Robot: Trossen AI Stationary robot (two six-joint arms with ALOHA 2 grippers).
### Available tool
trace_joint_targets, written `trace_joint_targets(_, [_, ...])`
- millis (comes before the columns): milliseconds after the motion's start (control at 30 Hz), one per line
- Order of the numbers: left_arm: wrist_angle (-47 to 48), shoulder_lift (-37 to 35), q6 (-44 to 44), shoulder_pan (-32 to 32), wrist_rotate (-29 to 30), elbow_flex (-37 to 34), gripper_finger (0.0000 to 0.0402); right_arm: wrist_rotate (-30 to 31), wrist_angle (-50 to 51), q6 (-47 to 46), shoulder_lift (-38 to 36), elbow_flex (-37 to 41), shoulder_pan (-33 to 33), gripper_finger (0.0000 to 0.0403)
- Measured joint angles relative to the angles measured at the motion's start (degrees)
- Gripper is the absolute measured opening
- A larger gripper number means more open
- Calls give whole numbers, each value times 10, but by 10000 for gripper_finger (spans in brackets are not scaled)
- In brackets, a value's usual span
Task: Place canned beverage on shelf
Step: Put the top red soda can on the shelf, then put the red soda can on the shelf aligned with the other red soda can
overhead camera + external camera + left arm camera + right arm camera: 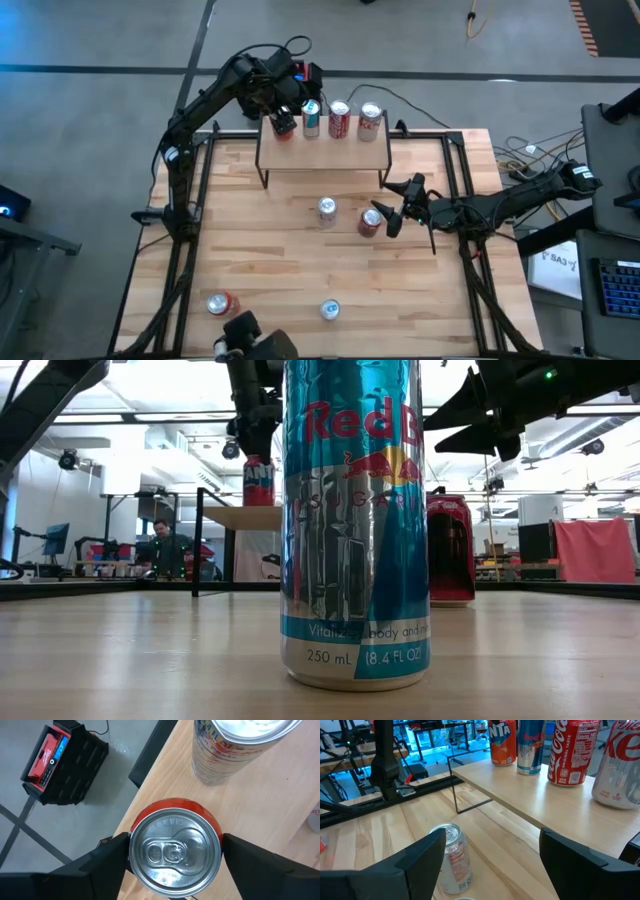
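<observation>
presently the orange can stands upright on the shelf, tab up, between the left gripper's spread fingers.

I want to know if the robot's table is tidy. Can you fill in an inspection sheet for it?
Surface: wooden table, light planks.
Job's things: shelf carries four upright cans; four more cans are on the table.
Clutter: dark device at the table's near edge.
Grippers: left gripper around the orange can at the shelf's end; right gripper open, beside a red can on the table.
Cables: loose cables beside the table.
Surroundings: black-and-red box on the floor; a person far behind.
</observation>
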State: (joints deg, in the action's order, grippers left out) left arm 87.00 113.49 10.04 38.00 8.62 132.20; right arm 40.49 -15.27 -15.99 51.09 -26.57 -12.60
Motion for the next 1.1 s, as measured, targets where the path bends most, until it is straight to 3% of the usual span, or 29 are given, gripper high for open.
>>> trace_joint_targets(400, [9,1,-35,-1,0,0,335,0,0,0,0,0,0,299])
trace_joint_targets(833, [31,-27,-78,-14,-6,9,339,0,0,0,0,0,0,299])
trace_joint_targets(1100, [30,-69,-108,-32,29,-10,339,0,0,0,0,0,0,299])
